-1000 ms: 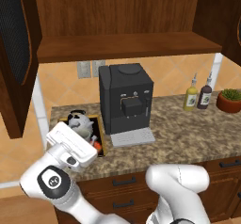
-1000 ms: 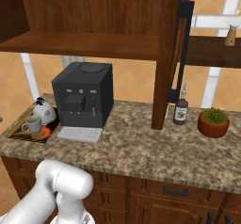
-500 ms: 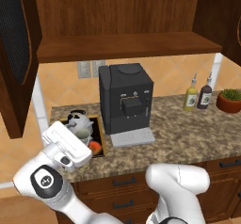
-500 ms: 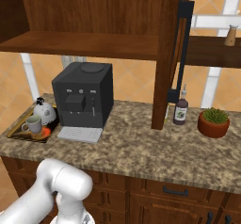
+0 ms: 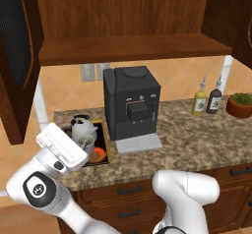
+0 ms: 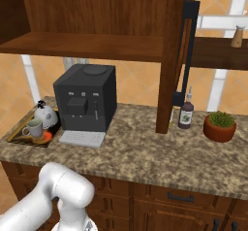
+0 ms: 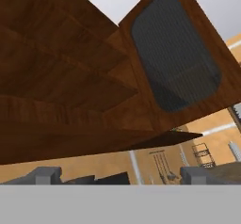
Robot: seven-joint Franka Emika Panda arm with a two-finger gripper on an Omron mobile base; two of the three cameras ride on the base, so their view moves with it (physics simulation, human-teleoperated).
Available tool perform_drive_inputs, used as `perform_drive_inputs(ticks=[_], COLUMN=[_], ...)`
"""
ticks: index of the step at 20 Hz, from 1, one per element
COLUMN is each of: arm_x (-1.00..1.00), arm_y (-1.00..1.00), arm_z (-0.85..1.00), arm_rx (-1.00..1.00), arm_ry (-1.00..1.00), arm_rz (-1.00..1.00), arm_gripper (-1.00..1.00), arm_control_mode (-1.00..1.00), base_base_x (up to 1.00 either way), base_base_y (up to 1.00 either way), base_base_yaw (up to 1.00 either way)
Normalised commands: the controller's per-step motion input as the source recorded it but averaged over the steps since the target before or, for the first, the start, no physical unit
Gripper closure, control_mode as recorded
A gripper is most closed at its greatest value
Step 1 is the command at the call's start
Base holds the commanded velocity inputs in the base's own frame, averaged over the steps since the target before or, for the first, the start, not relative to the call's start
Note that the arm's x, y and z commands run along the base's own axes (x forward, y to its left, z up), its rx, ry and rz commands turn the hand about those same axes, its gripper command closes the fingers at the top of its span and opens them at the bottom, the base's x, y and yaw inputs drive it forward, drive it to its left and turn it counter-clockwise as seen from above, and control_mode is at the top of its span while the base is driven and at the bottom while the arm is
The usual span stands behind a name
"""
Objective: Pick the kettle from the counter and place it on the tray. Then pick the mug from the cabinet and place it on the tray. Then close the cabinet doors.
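The white-silver kettle [image 5: 82,127] [image 6: 46,115] and the grey mug [image 5: 87,142] [image 6: 34,127] both stand on the gold-rimmed tray [image 5: 107,146] [image 6: 18,129] at the left end of the counter [image 5: 197,139] [image 6: 145,152]. My white hand [image 5: 61,147] hovers just left of the tray, tilted upward. My gripper [image 7: 120,176] is open, with nothing between its fingertips [image 7: 45,175]. The hand view looks up at the cabinet [image 7: 56,91] and one cabinet door [image 7: 176,68]. Both doors stand open: left [image 5: 18,56], right [image 6: 174,55].
A black coffee machine [image 5: 132,102] [image 6: 87,104] stands right of the tray. Two bottles [image 5: 206,99] and a potted plant [image 5: 240,104] [image 6: 220,125] sit at the counter's right end. The right door's black handle [image 6: 187,50] hangs over the counter.
My hand and wrist have drifted a little to the left, uncovering more of the tray. Kettle, mug and doors have not moved.
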Motion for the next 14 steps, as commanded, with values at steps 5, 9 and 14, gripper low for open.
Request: perform_drive_inputs(ticks=[5, 9, 14], arm_x=[0.0, 0.0, -0.03], arm_y=[0.51, 0.43, 0.57], arm_z=[0.2, -0.01, 0.0], arm_rx=[-0.08, -0.01, 0.0], arm_ry=[-0.06, 0.0, 0.0], arm_rz=[-0.01, 0.0, 0.0], arm_gripper=[-1.0, -1.0, -1.0], arm_control_mode=[-1.0, -1.0, -1.0], base_base_x=[0.0, 0.0, 0.0], base_base_y=[0.0, 0.0, 0.0], base_base_yaw=[0.0, 0.0, 0.0])
